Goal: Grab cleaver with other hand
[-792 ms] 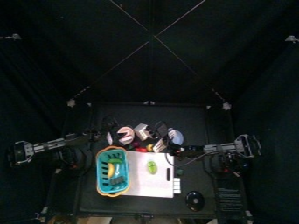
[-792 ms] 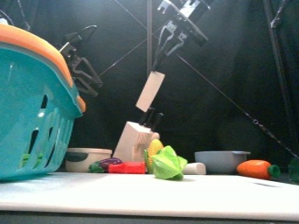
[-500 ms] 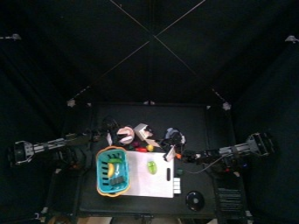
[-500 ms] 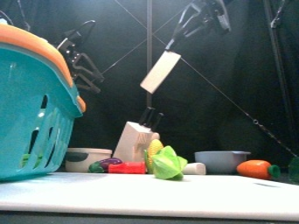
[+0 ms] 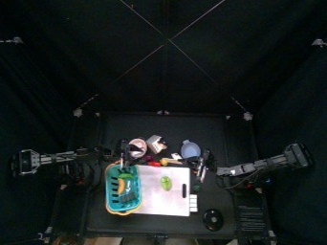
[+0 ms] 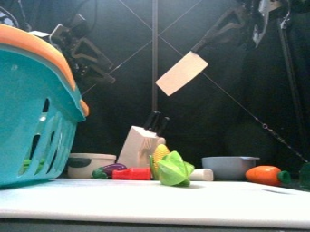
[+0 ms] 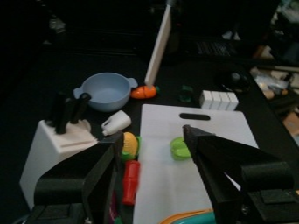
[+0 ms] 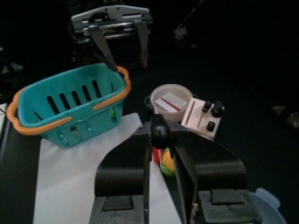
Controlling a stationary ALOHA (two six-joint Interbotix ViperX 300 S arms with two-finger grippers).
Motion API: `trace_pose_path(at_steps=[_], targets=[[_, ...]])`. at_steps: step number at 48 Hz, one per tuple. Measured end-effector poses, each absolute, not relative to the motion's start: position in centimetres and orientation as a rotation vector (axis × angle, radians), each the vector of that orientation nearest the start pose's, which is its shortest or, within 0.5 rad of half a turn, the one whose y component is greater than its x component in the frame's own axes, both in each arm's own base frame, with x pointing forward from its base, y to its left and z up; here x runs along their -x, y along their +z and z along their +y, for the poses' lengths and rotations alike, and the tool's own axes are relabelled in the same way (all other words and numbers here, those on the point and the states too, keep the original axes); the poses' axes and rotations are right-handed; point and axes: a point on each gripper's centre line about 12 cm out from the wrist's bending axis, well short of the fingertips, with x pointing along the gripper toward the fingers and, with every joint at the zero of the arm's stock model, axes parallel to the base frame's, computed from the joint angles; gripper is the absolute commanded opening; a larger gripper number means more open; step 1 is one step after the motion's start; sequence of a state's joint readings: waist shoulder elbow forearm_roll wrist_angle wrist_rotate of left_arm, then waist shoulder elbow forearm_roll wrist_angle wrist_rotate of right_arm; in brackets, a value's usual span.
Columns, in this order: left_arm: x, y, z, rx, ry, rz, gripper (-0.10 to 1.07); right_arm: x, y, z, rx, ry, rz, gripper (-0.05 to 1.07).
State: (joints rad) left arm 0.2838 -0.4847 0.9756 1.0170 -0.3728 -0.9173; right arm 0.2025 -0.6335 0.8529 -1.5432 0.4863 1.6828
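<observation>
The cleaver (image 6: 182,72) has a white blade and a black handle. It hangs tilted in the air, high above the table. My right gripper (image 6: 251,18) is shut on its handle (image 8: 156,133), which shows between the jaws in the right wrist view. The left wrist view shows the blade (image 7: 159,42) edge-on beyond the cutting board. My left gripper (image 6: 75,41) is open and empty, up at the left above the basket, apart from the cleaver. It also shows in the right wrist view (image 8: 114,31) with its jaws apart.
A teal basket (image 6: 36,109) with an orange rim stands at the front left. A white knife block (image 6: 140,145), toy vegetables (image 6: 172,168), a grey bowl (image 6: 230,166) and a toy carrot (image 6: 264,174) lie behind the white cutting board (image 5: 166,191).
My right gripper has carried the cleaver to the right, away from the knife block, and the blade has tilted further. My left gripper has moved a little to the right.
</observation>
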Motion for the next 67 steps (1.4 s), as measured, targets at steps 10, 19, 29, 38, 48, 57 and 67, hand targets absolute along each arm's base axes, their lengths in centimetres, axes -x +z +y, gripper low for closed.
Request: trace_pose_path(at_steps=[10,19,29,38,48,57,67], targets=[[-31.4,24.3,5.0,0.005,-0.048,0.287,0.91,-27.4,31.3,0.3,-0.008,-0.252,0.197,0.52],[-33.4,23.7,5.4,-0.065,-0.062,0.298,0.91,-27.5,31.2,0.6,-0.013,-0.23,0.202,0.52],[-35.3,23.1,4.9,-0.09,-0.112,0.26,0.91,-27.6,31.2,0.6,-0.015,-0.228,0.202,0.52],[-36.7,22.8,4.9,-0.055,-0.122,0.204,0.91,-27.9,31.1,0.7,-0.013,-0.227,0.209,0.52],[-37.6,22.1,5.4,-0.028,-0.104,0.171,0.84,-28.1,30.9,0.7,-0.012,-0.229,0.217,0.52],[-37.8,21.7,5.5,-0.023,-0.095,0.17,0.65,-28.1,30.8,0.7,-0.011,-0.229,0.22,0.52],[-37.8,21.9,5.5,-0.026,-0.093,0.166,0.45,-28.1,30.9,0.6,-0.028,-0.236,0.222,0.52]])
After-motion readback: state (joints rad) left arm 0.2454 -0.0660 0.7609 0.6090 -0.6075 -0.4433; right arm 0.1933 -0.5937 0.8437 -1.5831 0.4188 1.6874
